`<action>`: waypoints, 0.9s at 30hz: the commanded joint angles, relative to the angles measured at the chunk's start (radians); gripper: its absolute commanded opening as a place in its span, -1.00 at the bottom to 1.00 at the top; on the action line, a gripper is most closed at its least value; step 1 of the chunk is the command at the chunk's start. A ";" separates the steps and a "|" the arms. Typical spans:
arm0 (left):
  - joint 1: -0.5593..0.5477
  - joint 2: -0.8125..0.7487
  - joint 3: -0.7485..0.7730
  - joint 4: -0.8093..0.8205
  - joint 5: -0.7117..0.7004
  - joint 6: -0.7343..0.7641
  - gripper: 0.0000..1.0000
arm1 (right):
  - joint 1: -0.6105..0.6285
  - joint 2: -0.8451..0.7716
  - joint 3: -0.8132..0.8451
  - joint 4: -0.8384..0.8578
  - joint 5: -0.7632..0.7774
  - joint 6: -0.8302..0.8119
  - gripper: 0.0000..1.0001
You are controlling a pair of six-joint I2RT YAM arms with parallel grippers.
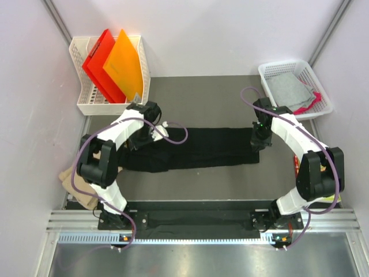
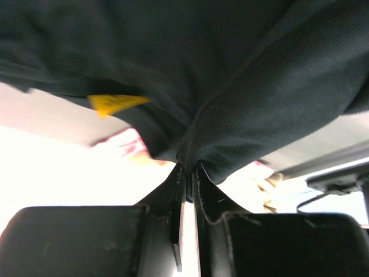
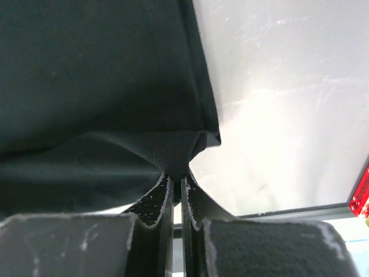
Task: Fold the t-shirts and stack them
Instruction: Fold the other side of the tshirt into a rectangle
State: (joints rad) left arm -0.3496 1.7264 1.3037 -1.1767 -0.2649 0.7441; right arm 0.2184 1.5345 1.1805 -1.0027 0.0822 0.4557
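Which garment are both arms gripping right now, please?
The black t-shirt, pinched by the left fingers and right fingers; the grey cloth and pink cloth lie in a basket, the tan cloth far left.

Nothing to read here: no lettering, brand, number or sign is legible in any view. In the left wrist view, a yellow shape [image 2: 115, 104] peeks out beside the black t-shirt [image 2: 242, 69], but it is blurred and shows no writing.

Bright even light, left wrist view overexposed below, close-up edges soft
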 commanded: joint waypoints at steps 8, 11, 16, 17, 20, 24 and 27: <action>0.044 0.133 0.169 0.017 -0.054 0.081 -0.80 | -0.060 0.050 0.047 0.072 0.030 -0.029 -1.00; 0.044 0.159 0.183 0.019 -0.054 0.083 -0.81 | -0.063 0.088 0.062 0.082 0.031 -0.034 -1.00; 0.044 0.177 0.181 0.035 -0.066 0.089 -0.80 | -0.068 0.154 0.093 0.107 0.033 -0.031 -1.00; 0.046 0.188 0.184 0.035 -0.069 0.090 -0.80 | -0.068 0.183 0.100 0.108 0.037 -0.031 -1.00; 0.055 0.209 0.204 0.020 -0.050 0.081 -0.79 | -0.074 0.243 0.143 0.110 0.062 -0.032 -1.00; 0.066 0.234 0.209 0.037 -0.068 0.078 -0.78 | -0.083 0.314 0.229 0.104 0.091 -0.055 -0.93; 0.072 0.248 0.212 0.045 -0.077 0.080 -0.77 | -0.085 0.358 0.283 0.096 0.106 -0.058 -0.65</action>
State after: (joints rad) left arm -0.2947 1.9598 1.4792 -1.1500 -0.3058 0.8135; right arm 0.1566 1.8580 1.3636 -0.9169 0.1085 0.4252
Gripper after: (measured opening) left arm 0.113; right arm 0.087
